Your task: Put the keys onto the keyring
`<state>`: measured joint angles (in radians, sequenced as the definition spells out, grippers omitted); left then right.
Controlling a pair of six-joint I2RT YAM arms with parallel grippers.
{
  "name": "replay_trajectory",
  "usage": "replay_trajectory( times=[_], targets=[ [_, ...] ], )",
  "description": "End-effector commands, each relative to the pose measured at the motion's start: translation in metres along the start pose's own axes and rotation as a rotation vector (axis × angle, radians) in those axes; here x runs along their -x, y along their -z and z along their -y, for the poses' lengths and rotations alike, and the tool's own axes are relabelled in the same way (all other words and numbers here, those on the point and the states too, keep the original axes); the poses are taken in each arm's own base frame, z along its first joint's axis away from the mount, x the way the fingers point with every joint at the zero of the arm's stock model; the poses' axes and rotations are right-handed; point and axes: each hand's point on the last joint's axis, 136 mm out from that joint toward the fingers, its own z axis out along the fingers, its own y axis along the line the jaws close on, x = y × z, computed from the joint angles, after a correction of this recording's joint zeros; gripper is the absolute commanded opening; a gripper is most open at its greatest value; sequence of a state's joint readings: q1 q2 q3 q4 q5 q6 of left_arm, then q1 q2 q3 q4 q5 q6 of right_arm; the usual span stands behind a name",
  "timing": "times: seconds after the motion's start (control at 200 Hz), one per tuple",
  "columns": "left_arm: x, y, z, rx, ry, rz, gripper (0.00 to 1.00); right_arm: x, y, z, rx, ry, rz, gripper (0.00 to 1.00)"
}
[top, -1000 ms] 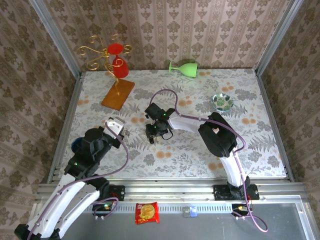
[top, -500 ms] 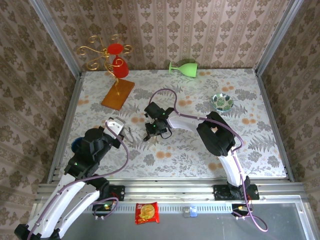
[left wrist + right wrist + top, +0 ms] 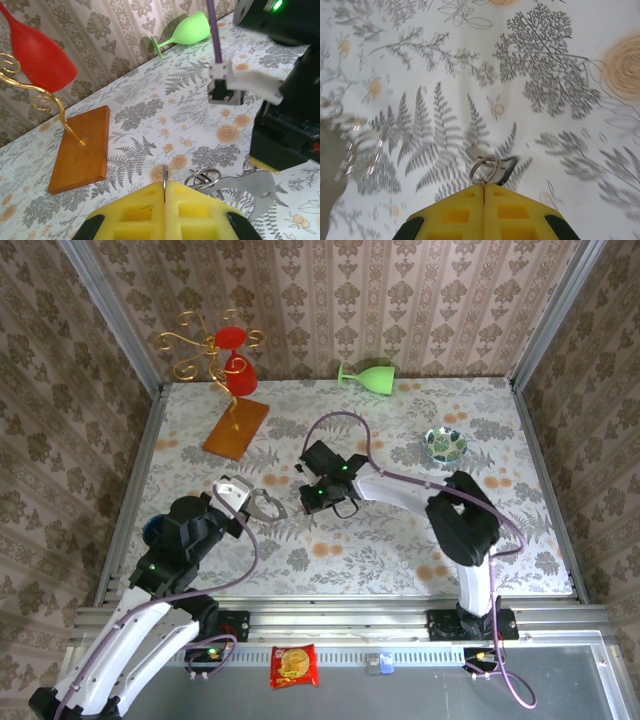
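The bench (image 3: 380, 550) wears a pale cloth printed with grey ferns and orange blossoms. Walls (image 3: 420, 300) papered in brown damask close it in on three sides, with metal posts at the corners.

The left tool (image 3: 250, 502) (image 3: 164, 192) has its yellow fingers pressed together on the keyring (image 3: 268, 505) (image 3: 164, 176). From above, the keyring reaches from the tip toward the right tool (image 3: 310, 502) (image 3: 484, 197); the left wrist view shows it as a thin metal edge in the seam. Just right of that tip lie some small wire loops (image 3: 202, 176) and a flat silvery piece (image 3: 250, 182). Whether they hang from the keyring is not clear.

The right tool's fingers are also shut. They pinch a small wire loop (image 3: 482, 170) that carries a key (image 3: 505, 165) with a dark head, close above the cloth and just beside the left tool's tip.

Beyond the left tool stands a curly gold stand (image 3: 190, 350) on a wooden base (image 3: 237, 428) (image 3: 80, 147), with a red glass (image 3: 233, 360) (image 3: 37, 50) hung on it foot-up. Beyond the right tool, against the back wall, a green glass (image 3: 368, 375) (image 3: 187, 30) lies on its side. Well off to the right tool's right sits a small round dish (image 3: 444, 444) with a green pattern inside; what it holds is too small to tell.

A red snack packet (image 3: 295, 665) lies on the metal rail between the arm bases.
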<state>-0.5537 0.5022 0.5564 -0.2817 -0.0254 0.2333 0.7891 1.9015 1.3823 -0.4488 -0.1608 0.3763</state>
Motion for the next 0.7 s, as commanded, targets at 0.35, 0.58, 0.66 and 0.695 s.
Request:
replay_trajectory(
  times=[0.35, 0.58, 0.66, 0.695],
  targets=[
    [0.036, -0.01, 0.062, -0.375, -0.067, 0.183, 0.0, -0.024, 0.09, -0.017, 0.094, 0.543, 0.237, 0.0],
    [0.037, -0.01, 0.085, -0.519, -0.095, 0.186, 0.0, -0.028, 0.123, -0.034, 0.146, 0.787, 0.397, 0.0],
    [0.036, -0.009, 0.091, -0.557, -0.111, 0.187, 0.0, -0.03, 0.132, -0.036, 0.143, 0.851, 0.446, 0.0],
    [0.037, -0.009, 0.094, -0.574, -0.119, 0.193, 0.0, -0.031, 0.136, -0.038, 0.147, 0.873, 0.46, 0.0]
  ],
)
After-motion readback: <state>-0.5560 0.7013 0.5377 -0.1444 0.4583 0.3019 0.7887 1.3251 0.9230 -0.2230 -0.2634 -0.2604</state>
